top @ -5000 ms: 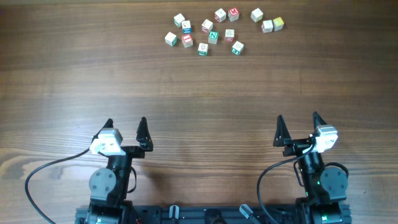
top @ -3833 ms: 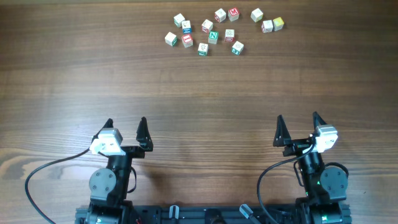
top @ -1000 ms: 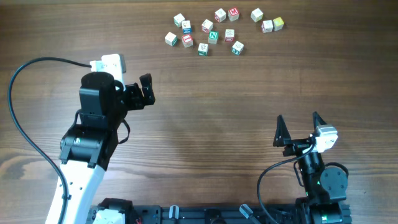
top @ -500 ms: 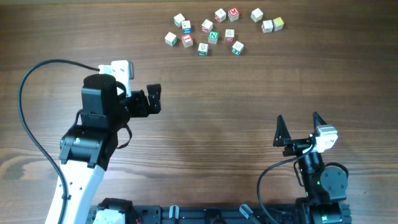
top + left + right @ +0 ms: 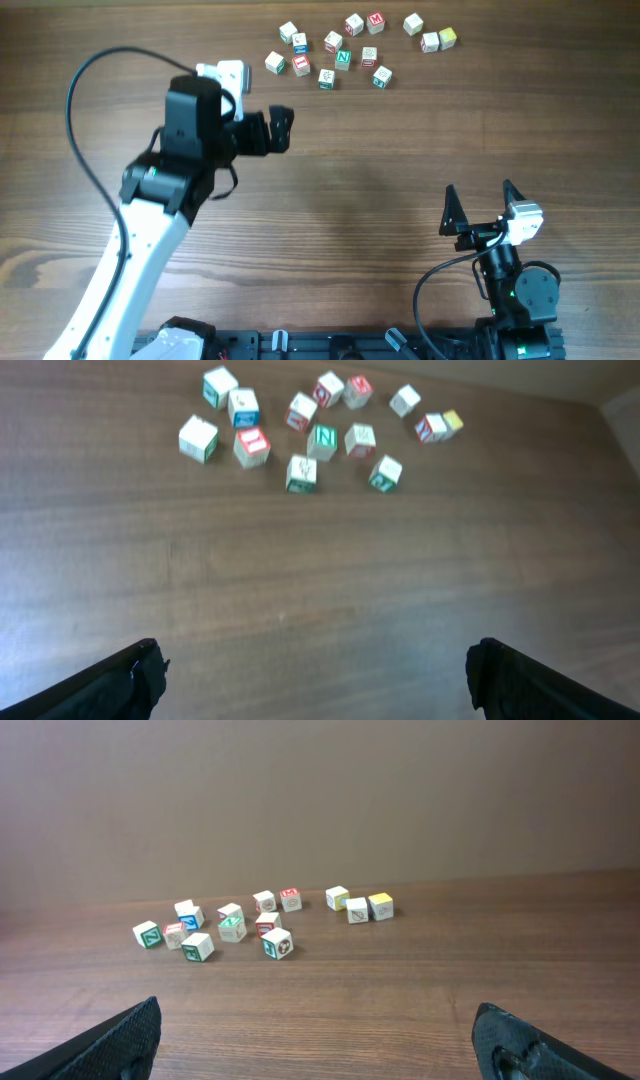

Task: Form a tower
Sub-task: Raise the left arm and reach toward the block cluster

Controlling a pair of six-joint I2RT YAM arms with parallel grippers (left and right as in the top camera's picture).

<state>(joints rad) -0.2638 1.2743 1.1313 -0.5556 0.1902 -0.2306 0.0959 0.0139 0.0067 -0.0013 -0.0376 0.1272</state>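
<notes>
Left gripper (image 5: 315,678): the wrist view shows only two dark fingertips (image 5: 130,675) in the lower corners, and the bottom edge cuts off the rest. In the overhead view it's seen nearly end-on, so the finger gap is unreadable. Right gripper (image 5: 320,1040): same on its own wrist view, only tips in the lower corners. Left arm (image 5: 140,230) and right arm (image 5: 515,290) both run off the overhead's bottom edge. The left arm hides a strip of desk (image 5: 400,130) at lower left. Cubes (image 5: 343,58): most letters are too small to read, and they're soft in the right wrist view. Red-marked cube (image 5: 250,444): it sits on the desk, not on another cube.
</notes>
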